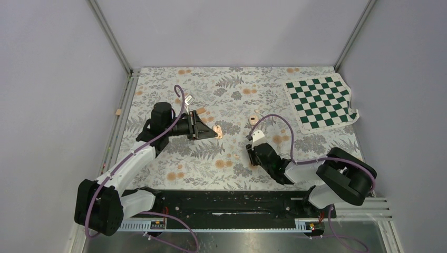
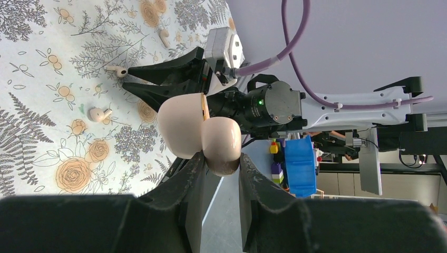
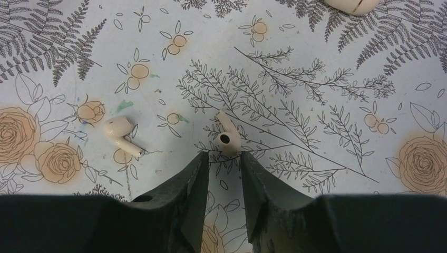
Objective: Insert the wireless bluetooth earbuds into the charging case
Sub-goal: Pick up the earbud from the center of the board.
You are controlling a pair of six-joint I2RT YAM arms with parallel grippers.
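Left pincer point(image 2: 221, 157) was clamped on the lower half of the charging case point(image 2: 197, 126), with the lid hinged open beyond its fingertips. Right pincer point(image 3: 224, 157) sat low over the floral bench point(image 3: 316, 63), its jaws parted only narrowly and gripping nothing. One of the wireless bluetooth earbuds point(image 3: 227, 138) lay on the bench just ahead of that pincer's tips, in line with the gap, its stem pointing away. The other earbud point(image 3: 120, 134) lay off to one side of the right pincer, apart from the first and touching neither finger.
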